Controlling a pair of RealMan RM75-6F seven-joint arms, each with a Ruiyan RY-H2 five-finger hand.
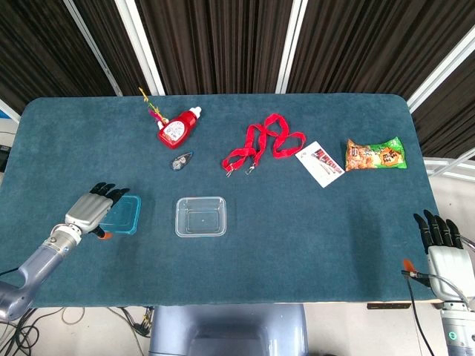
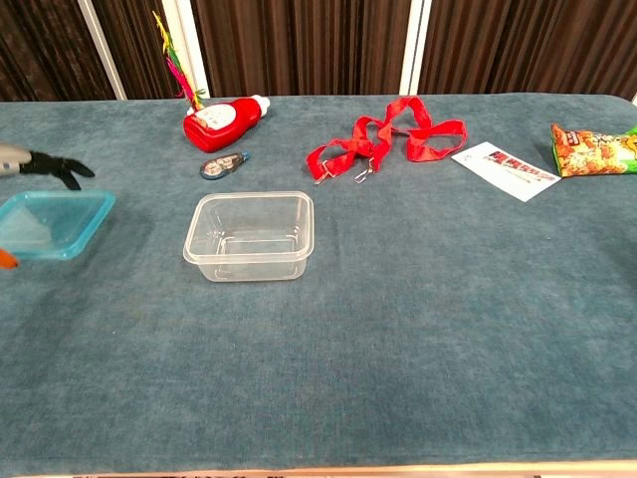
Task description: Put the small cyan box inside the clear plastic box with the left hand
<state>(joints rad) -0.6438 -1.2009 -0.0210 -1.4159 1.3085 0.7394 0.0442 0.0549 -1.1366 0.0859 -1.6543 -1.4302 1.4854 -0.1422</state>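
Note:
The small cyan box [image 1: 123, 215] is gripped at its left edge by my left hand [image 1: 90, 212], near the table's front left. In the chest view the cyan box [image 2: 57, 222] hangs tilted, a little above the cloth, with dark fingertips [image 2: 60, 166] over it and an orange thumb tip under its near corner. The clear plastic box [image 1: 200, 216] stands empty to the right of it, about one box-width away, and shows in the chest view too as the clear plastic box [image 2: 249, 236]. My right hand [image 1: 444, 247] holds nothing, fingers straight, off the table's front right corner.
On the far half of the blue table [image 1: 312, 222] lie a red bottle [image 1: 177, 127], a small tape dispenser [image 1: 181, 160], a red lanyard [image 1: 263, 144], a white card [image 1: 320, 163] and a snack bag [image 1: 375, 154].

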